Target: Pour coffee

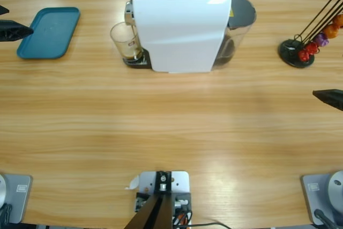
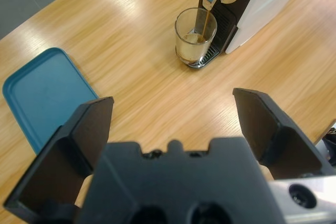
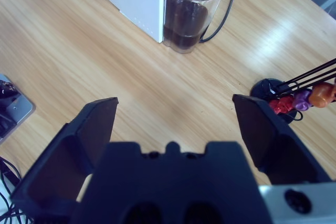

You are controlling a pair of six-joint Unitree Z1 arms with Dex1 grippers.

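Note:
A white coffee machine (image 1: 179, 28) stands at the back middle of the table. Under its spout sits a small clear glass (image 2: 195, 36), and a thin brown stream of coffee (image 2: 202, 22) runs from the spout into it; a shallow tan layer lies in the bottom. The same glass (image 1: 125, 42) shows at the machine's left end in the high view. My left gripper (image 2: 173, 124) is open with nothing between its jaws and hangs well back from the glass, at the table's left edge (image 1: 12, 30). My right gripper (image 3: 176, 124) is open and holds nothing, at the right edge (image 1: 329, 98).
A teal tray (image 1: 48, 31) lies at the back left, close to the left gripper. A black capsule rack (image 1: 303, 49) with red, purple and orange capsules stands at the back right. The machine's water tank (image 3: 193, 14) and its black cable face the right gripper.

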